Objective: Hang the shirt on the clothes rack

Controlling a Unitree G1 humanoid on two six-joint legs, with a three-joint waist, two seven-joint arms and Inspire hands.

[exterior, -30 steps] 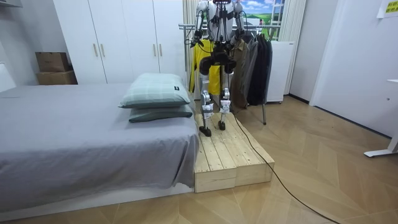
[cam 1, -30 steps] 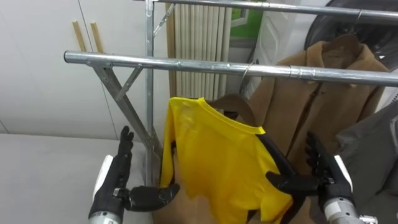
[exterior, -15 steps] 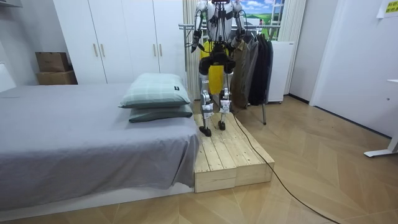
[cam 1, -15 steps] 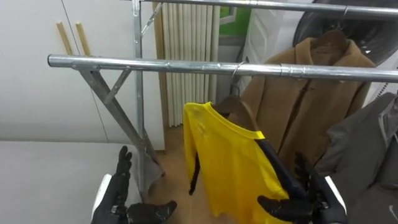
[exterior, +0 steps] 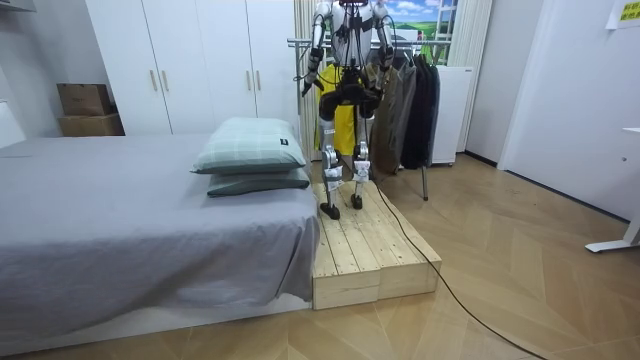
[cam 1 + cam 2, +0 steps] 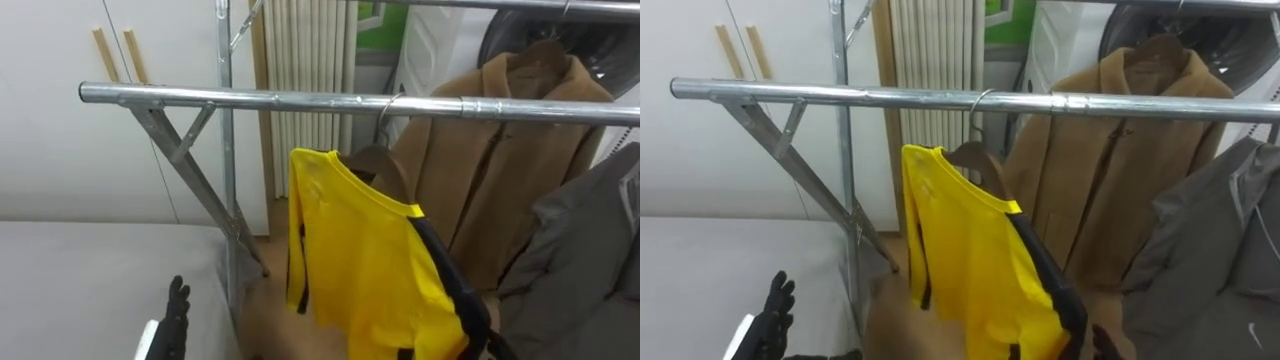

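1. A shiny round steel clothes rail [image 6: 250, 99] runs across the upper part of the frame. At upper left it is borne by an upright steel post [image 6: 224, 150] with slanted braces.
2. Near the middle, a dark wooden hanger [image 6: 378, 160] hooks over the rail. It carries a bright yellow shirt with black trim [image 6: 365, 260], which hangs at a slant.
3. Right of it hangs a tan coat [image 6: 500, 170], and at the right edge a grey jacket [image 6: 590, 260].

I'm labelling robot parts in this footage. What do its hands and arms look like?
The left hand has slim black fingers and a white plate on its back. In the room view the arms look slender and pale silver-grey.
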